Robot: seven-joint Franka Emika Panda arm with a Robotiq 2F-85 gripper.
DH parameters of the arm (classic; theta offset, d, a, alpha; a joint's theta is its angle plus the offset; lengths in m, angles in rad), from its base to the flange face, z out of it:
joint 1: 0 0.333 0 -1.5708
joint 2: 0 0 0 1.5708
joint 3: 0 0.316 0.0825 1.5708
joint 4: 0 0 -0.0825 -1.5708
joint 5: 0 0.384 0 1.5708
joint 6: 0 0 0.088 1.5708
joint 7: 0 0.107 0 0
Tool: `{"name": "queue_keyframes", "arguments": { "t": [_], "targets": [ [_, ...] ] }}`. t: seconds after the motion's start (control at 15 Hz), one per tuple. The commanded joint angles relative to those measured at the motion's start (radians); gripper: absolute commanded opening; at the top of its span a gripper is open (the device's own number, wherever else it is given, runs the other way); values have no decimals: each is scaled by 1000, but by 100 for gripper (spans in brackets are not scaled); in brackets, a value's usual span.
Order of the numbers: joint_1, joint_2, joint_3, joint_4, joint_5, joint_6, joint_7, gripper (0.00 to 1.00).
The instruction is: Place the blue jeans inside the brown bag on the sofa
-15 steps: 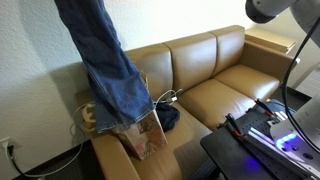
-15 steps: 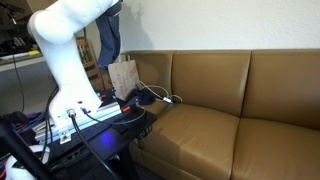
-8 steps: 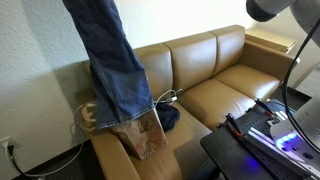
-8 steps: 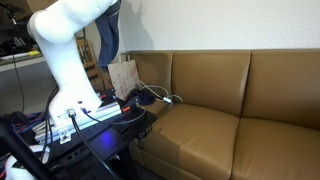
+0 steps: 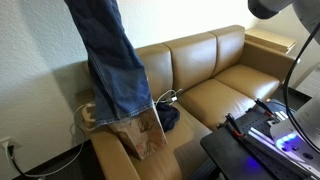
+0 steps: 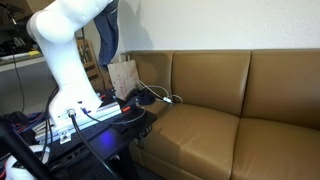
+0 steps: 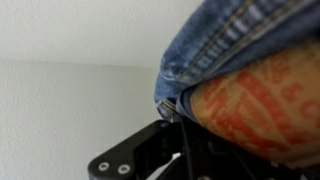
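The blue jeans (image 5: 112,60) hang full length from above, their leg ends hanging beside the brown paper bag (image 5: 146,135). The bag stands upright at the end of the tan sofa (image 5: 215,95). In an exterior view the jeans (image 6: 108,35) hang beside the white arm (image 6: 62,50), above the bag (image 6: 123,76). The gripper itself is above the frame edge in both exterior views. In the wrist view my gripper (image 7: 185,145) is shut on the jeans' denim waistband (image 7: 215,40); its fingertips are hidden by cloth.
A dark blue cloth (image 5: 168,117) and white cables (image 5: 170,97) lie on the seat next to the bag. A black table with equipment (image 5: 262,130) stands in front of the sofa. The wall (image 5: 40,70) is close behind the bag.
The hanging jeans have shifted slightly sideways towards the sofa's middle. The bag has not moved.
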Motion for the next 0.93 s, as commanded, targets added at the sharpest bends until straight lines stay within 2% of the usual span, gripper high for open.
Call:
{"name": "queue_keyframes", "arguments": {
  "t": [0.0,0.07,0.13,0.27,0.33,0.4,0.73,0.87],
  "targets": [
    [64,-10,49,89,-26,0,-47,1],
    [71,-5,47,84,10,-1,-11,1],
    [35,0,31,35,-3,-2,-11,5],
    [52,1,32,49,0,-3,1,5],
    [31,18,37,28,-15,-3,1,1],
    [10,43,62,10,-52,-5,-22,1],
    [39,178,248,94,-233,-5,-191,1],
    [40,216,310,90,-288,-5,-243,1]
  ]
}}
